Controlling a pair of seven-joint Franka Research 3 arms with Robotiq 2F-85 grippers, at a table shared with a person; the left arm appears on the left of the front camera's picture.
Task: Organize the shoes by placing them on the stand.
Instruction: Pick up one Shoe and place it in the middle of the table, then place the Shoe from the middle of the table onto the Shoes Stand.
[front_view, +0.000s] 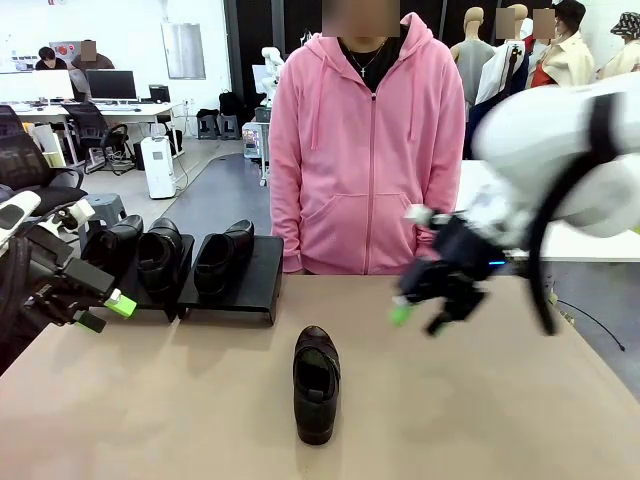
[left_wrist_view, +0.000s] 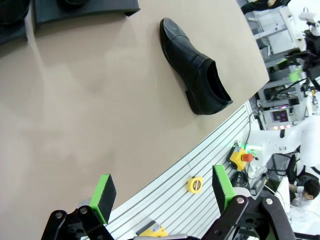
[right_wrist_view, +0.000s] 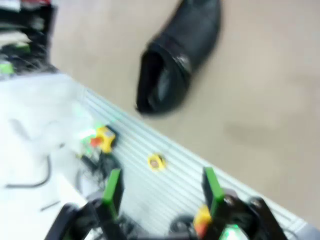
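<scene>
One black glossy shoe (front_view: 316, 383) lies alone on the tan table, toe toward the person; I also see this shoe (left_wrist_view: 197, 70) in the left wrist view and, blurred, the shoe (right_wrist_view: 175, 60) in the right wrist view. The black stand (front_view: 255, 285) sits at the far left. Its left platform carries two shoes (front_view: 158, 252) and its right platform a single shoe (front_view: 225, 255). My left gripper (front_view: 105, 312) hovers open at the left edge, near the stand. My right gripper (front_view: 420, 318) is open, blurred, above the table right of the lone shoe. Both grippers (left_wrist_view: 162, 192) (right_wrist_view: 162, 187) hold nothing.
A person in a pink hoodie (front_view: 365, 150) stands at the far edge, hands out of sight. Past the table's near edge lie a yellow tape measure (left_wrist_view: 195, 184) and a yellow box with a red button (left_wrist_view: 241, 156). Bare tabletop (front_view: 480, 410) surrounds the lone shoe.
</scene>
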